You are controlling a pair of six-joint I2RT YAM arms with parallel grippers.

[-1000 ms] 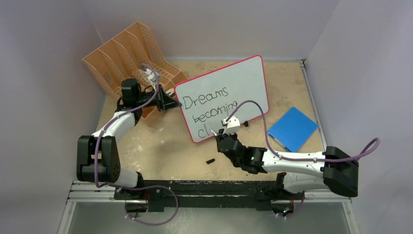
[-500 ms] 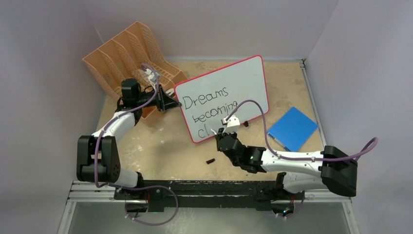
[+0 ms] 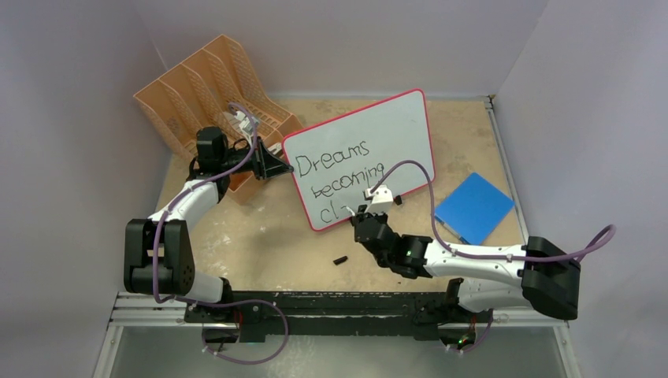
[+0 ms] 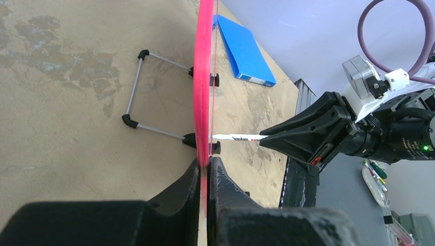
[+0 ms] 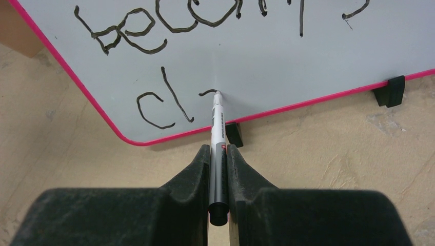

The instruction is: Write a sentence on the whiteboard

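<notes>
The whiteboard (image 3: 394, 134), white with a pink frame, stands tilted on the table. The sentence (image 3: 337, 179) reads "Dreams", "becoming" and "cl" with a short fresh stroke after it (image 5: 206, 93). My left gripper (image 3: 282, 167) is shut on the whiteboard's left edge (image 4: 204, 92), pink frame pinched between the jaws. My right gripper (image 5: 219, 154) is shut on a white and grey marker (image 5: 217, 128), its tip touching the board just right of "cl". In the top view the right gripper (image 3: 364, 216) sits below the board's lower edge.
An orange file rack (image 3: 206, 94) stands behind the left arm. A blue square pad (image 3: 473, 209) lies right of the board. A small black cap (image 3: 340, 259) lies on the table in front. The board's wire stand (image 4: 134, 97) and black feet (image 5: 388, 91) rest on the table.
The right gripper has shifted slightly to the right along the board's bottom line, leaving a short new stroke after "cl". The left arm has not moved.
</notes>
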